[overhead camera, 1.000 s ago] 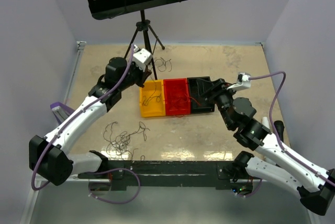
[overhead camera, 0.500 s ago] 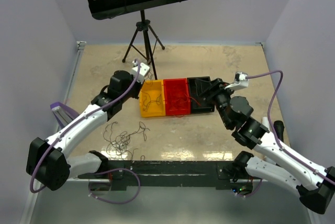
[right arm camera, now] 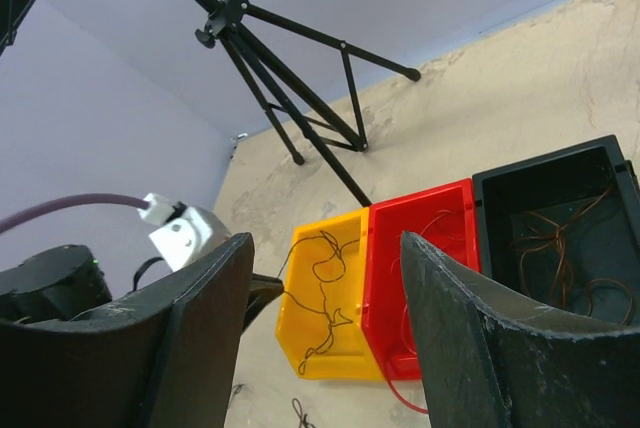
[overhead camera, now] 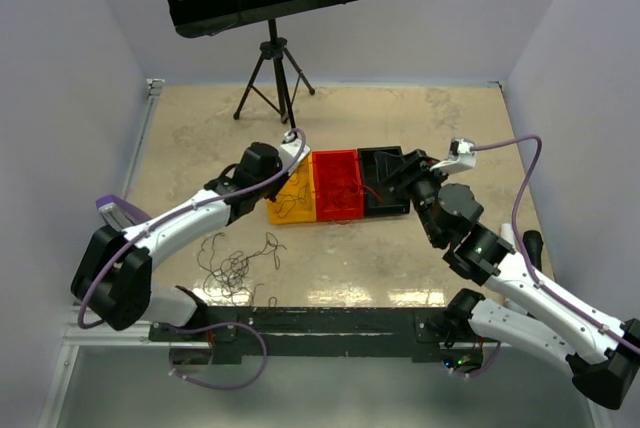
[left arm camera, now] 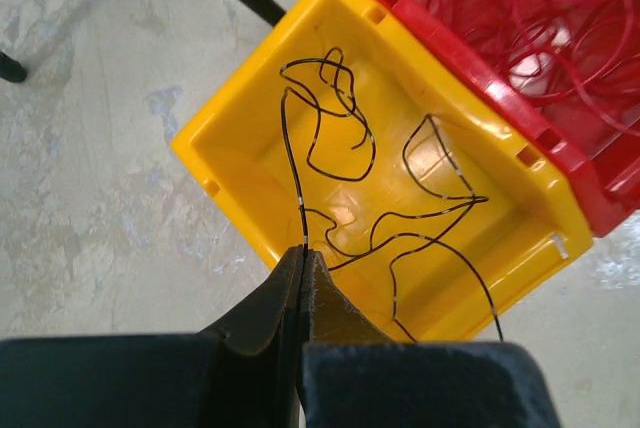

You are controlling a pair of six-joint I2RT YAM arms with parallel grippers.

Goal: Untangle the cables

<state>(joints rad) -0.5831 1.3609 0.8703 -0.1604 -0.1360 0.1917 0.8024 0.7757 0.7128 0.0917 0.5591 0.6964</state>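
Black hair-thin cables (overhead camera: 235, 268) lie in a loose curly bunch on the beige mottled tabletop (overhead camera: 350, 258), at the lower left of my overhead view and well apart from the bins. Moving right, I have the left gripper (left arm camera: 303, 260) clenched on a single black strand (left arm camera: 293, 168). On the left wrist view its fingertips press together at bottom centre, and the strand rises from them and loops about inside the open yellow plastic bin (left arm camera: 230, 148). Overhead, that arm reaches across the bin's upper left corner. Touching the yellow bin on its right is a red plastic bin (overhead camera: 338, 216) with thin red wires (left arm camera: 540, 18) coiled in it. Next comes a black plastic bin (right arm camera: 545, 163) holding dark brownish wires (right arm camera: 545, 238). Furthest right, my right gripper (right arm camera: 328, 248) is released, its two fingers spread wide with nothing between them. Overhead it sits at the black bin's upper right corner.
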